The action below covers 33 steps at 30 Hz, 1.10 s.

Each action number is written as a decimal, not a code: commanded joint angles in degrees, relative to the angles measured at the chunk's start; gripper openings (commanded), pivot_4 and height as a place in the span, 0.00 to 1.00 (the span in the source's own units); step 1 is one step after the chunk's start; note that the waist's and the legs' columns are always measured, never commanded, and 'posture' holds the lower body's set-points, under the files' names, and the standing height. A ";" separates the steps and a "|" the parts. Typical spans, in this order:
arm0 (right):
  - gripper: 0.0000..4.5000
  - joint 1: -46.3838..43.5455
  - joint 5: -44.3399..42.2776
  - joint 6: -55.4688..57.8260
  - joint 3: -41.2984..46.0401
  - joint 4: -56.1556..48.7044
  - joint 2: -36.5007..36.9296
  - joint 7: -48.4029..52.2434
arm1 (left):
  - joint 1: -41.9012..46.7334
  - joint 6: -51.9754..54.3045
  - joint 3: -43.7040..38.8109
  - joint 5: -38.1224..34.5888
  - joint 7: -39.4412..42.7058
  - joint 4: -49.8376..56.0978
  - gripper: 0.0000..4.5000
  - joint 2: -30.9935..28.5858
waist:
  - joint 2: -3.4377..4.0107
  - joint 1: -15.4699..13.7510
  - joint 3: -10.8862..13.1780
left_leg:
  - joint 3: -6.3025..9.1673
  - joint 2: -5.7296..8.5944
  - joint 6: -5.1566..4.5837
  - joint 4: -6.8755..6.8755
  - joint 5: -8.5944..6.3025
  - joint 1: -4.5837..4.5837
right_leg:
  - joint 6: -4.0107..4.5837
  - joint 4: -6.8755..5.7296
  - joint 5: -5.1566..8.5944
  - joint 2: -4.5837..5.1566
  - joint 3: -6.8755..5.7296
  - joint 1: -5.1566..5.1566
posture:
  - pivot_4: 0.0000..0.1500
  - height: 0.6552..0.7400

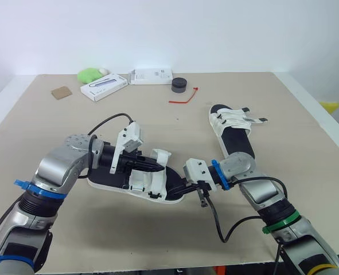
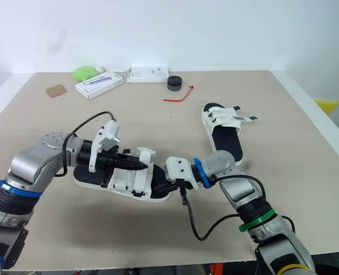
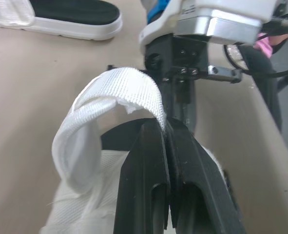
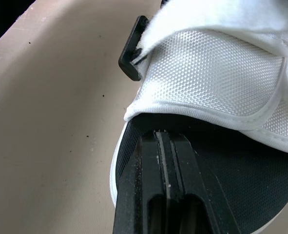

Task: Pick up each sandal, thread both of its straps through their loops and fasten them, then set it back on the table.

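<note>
Closest to the front edge, one sandal [image 1: 115,182] with a white sole and black footbed lies flat on the beige table [image 1: 54,132], set between two robot arms. Reaching in from the left, the left gripper [image 3: 164,127] has its two black fingers pinched on the free end of a white strap [image 3: 114,90], which arches up in a loop above the sandal's white upper. Reaching in from the right, the right gripper [image 4: 165,135] has its fingers pressed together, with the tips at the toe over the black footbed, just below the upper's edge and a black buckle [image 4: 131,53]. Whether they actually nip the sole is hard to judge. A second sandal [image 1: 233,129] lies flat farther back on the right, well apart, its straps sticking out to one side
</note>
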State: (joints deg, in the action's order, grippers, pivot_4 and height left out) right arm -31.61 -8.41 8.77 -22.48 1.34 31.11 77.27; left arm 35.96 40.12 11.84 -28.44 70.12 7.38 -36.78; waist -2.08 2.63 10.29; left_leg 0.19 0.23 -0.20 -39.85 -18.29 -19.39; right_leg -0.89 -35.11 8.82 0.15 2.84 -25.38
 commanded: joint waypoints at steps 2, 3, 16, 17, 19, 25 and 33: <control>0.00 -0.24 0.50 0.38 -0.22 -0.24 0.47 0.04 | 0.47 -3.24 -0.32 1.24 -0.27 -0.72 0.02 0.84 | 0.00 0.00 0.00 | -0.01 0.00 0.00 0.00 0.00 0.00 | 0.00 0.00 0.00 0.01 0.00 0.00 | 1.00 1.00; 0.00 -0.27 0.51 0.37 -0.20 -0.22 0.48 0.04 | 0.56 -3.60 -0.44 1.35 -0.30 -1.03 0.02 1.02 | 0.00 0.00 0.00 | -0.01 0.00 0.00 0.00 0.00 0.00 | 0.00 0.00 0.00 0.01 0.00 0.00 | 1.00 1.00; 0.00 -0.66 0.50 0.25 -0.02 0.29 0.64 0.26 | 0.00 1.29 -1.25 -3.19 1.56 1.83 0.14 -0.45 | 0.00 0.00 0.00 | 0.00 0.00 0.00 0.00 0.00 0.00 | -0.01 0.00 0.00 0.01 0.00 0.00 | 1.00 1.00; 0.00 -0.67 0.48 0.29 -0.02 0.25 0.64 0.27 | 0.07 1.82 -0.99 -3.33 1.97 2.18 0.19 -1.03 | 0.00 0.00 0.00 | 0.00 0.00 0.00 0.00 0.00 0.00 | -0.01 0.00 0.00 0.01 0.01 0.00 | 1.00 1.00; 0.00 -0.67 0.49 0.27 -0.02 0.24 0.68 0.30 | 0.17 3.11 -0.84 -3.63 1.99 2.49 0.28 -1.49 | 0.00 -0.01 0.00 | 0.00 0.00 0.00 0.00 0.00 0.00 | -0.01 0.00 0.00 0.01 0.01 0.00 | 1.00 1.00; 0.00 -0.78 0.52 0.30 0.00 0.30 0.67 0.28 | -0.13 7.33 -1.07 -6.17 1.58 4.14 0.28 -1.49 | 0.00 -0.01 0.00 | 0.00 0.00 0.00 0.00 0.00 0.00 | -0.01 0.00 0.00 0.01 0.00 0.00 | 1.00 1.00; 0.00 -0.90 0.62 0.24 -0.01 0.46 0.64 0.26 | 0.75 8.72 -0.92 -6.87 1.21 4.83 0.28 -1.33 | 0.00 -0.01 0.00 | 0.00 0.01 0.00 0.00 0.00 0.00 | -0.01 -0.01 0.00 0.01 0.00 0.00 | 1.00 1.00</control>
State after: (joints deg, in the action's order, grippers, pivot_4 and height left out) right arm -31.94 -8.32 8.85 -22.48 1.55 31.19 77.42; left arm 35.89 49.25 11.43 -34.71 71.25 10.68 -37.85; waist -2.08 2.62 10.29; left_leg 0.20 0.23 -0.20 -39.86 -18.29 -19.39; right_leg -0.90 -35.12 8.82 0.16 2.84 -25.38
